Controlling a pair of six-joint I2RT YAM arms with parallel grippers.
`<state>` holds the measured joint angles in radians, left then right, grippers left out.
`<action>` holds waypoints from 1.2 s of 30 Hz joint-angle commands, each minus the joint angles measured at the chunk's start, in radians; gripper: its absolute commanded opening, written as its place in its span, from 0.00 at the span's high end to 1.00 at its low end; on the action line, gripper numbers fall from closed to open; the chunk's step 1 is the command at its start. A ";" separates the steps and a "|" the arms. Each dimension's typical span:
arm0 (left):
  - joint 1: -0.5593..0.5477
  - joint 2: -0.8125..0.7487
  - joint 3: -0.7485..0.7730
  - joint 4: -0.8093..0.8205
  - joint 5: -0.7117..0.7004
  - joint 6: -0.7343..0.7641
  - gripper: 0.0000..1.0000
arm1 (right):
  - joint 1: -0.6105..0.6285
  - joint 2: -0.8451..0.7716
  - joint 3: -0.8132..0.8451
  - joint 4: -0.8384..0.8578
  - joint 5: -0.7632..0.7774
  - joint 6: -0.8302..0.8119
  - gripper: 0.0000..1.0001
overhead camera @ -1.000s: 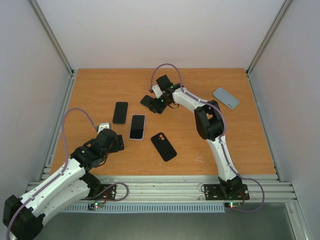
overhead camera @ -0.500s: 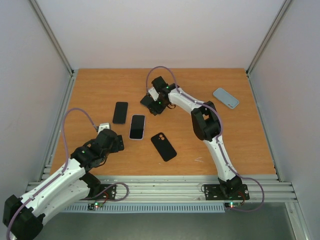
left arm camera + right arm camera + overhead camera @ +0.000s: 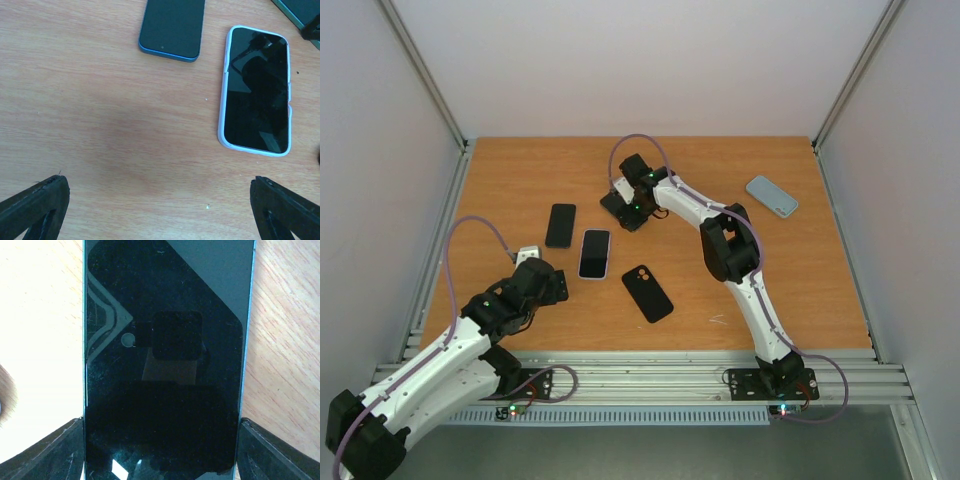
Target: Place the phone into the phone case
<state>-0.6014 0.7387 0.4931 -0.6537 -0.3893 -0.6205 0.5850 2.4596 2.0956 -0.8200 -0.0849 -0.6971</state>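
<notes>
Right tool (image 3: 161, 455) straddles the dark glossy teal-edged phone (image 3: 165, 340), whose long axis runs twelve to six o'clock between its fingers (image 3: 40, 452); it is clenched.

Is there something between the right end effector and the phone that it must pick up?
Nothing visible. In the right wrist view the phone lies directly under the right end effector, with one finger at each long edge.
</notes>
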 commanded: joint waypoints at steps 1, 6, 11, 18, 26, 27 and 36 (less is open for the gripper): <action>0.003 -0.017 -0.011 0.050 0.004 0.000 0.01 | 0.010 0.004 -0.007 -0.104 0.020 0.075 0.34; 0.003 -0.026 -0.007 0.073 0.046 -0.003 0.01 | 0.008 -0.067 -0.059 -0.118 0.070 0.163 0.41; 0.003 -0.034 0.015 0.092 0.128 -0.017 0.01 | 0.008 -0.124 -0.074 -0.168 0.082 0.232 0.49; 0.003 -0.034 0.039 0.094 0.205 -0.057 0.01 | 0.006 -0.221 -0.136 -0.185 0.056 0.316 0.59; 0.002 -0.003 0.046 0.145 0.314 -0.140 0.01 | 0.007 -0.374 -0.323 -0.113 0.009 0.423 0.73; 0.003 0.001 0.043 0.156 0.329 -0.151 0.01 | 0.005 -0.400 -0.354 -0.095 0.001 0.438 0.74; 0.003 -0.003 0.033 0.250 0.433 -0.270 0.01 | 0.051 -0.712 -0.690 0.103 -0.020 0.584 0.76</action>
<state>-0.6014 0.7414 0.5106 -0.4976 -0.0216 -0.8181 0.5945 1.8847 1.4879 -0.8429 -0.0929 -0.2096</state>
